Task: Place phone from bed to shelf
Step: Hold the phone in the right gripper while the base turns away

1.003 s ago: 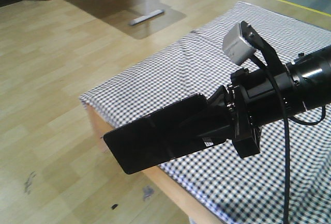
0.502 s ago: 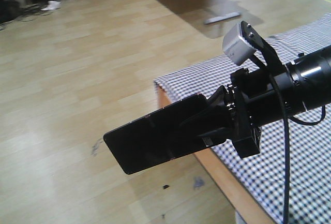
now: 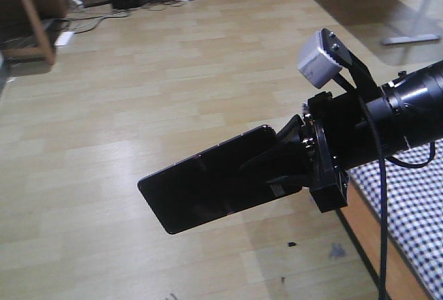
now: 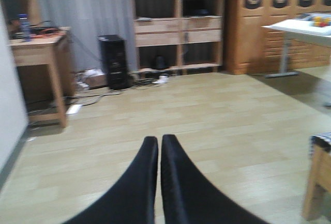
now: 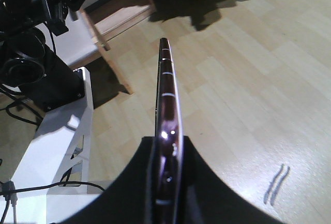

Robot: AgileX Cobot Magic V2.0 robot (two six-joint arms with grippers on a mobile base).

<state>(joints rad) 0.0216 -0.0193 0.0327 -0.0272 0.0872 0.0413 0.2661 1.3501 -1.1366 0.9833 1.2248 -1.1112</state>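
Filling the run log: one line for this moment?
right tool: shut on phone | left tool: shut, empty | phone: over floor, off bed

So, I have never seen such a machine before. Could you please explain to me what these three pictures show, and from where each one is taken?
This is a robot with two arms on a rolling base. The front picture looks ahead from its body. There the right hand, a black clamp at the arm's end, holds a flat black phone out over the wooden floor. Only a corner of the bed, with checked cloth, shows at the right.

The other two pictures come from small cameras on the wrists. The right wrist camera sees the same phone edge-on, pinched between the two fingers. The left wrist camera shows the left hand, shut and holding nothing, pointing across the room at a wooden shelf by the far wall.
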